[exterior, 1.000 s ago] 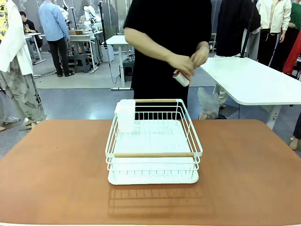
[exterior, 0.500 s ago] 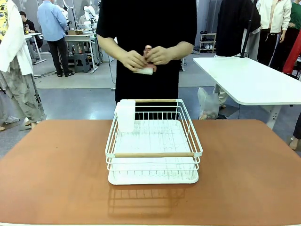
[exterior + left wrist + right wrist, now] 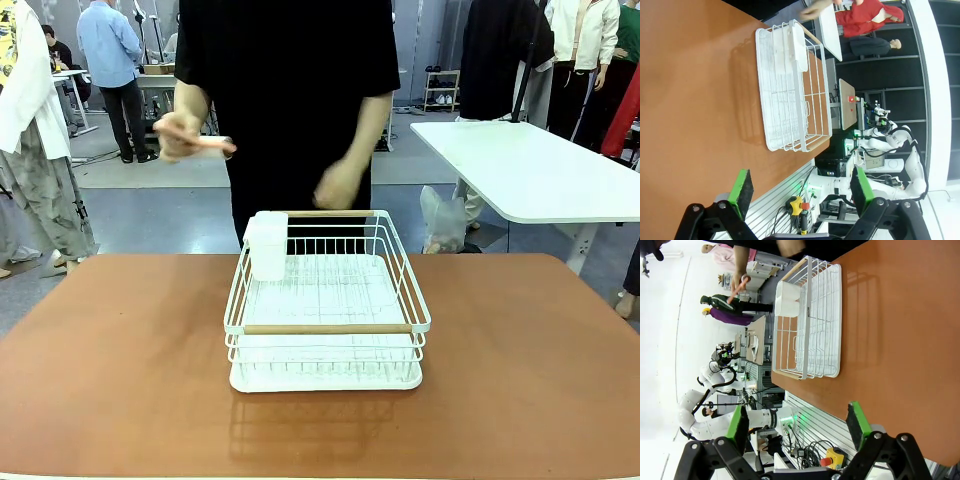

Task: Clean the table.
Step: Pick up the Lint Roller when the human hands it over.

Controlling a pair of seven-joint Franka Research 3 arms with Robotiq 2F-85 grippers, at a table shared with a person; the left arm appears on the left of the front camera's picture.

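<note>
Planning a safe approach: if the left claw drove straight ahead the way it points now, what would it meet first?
Probably the white wire dish rack on the table; the open left claw seems aimed at its near end, though depth is unclear.

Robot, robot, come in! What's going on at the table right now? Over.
Left gripper open, empty. Right gripper open, empty. Table holds a white dish rack, middle. Person stands at far side, not touching it.

The left gripper [image 3: 802, 189] and right gripper [image 3: 797, 424] have black pinned linkages [image 3: 710, 222] and bright green-padded fingers [image 3: 744, 192].
</note>
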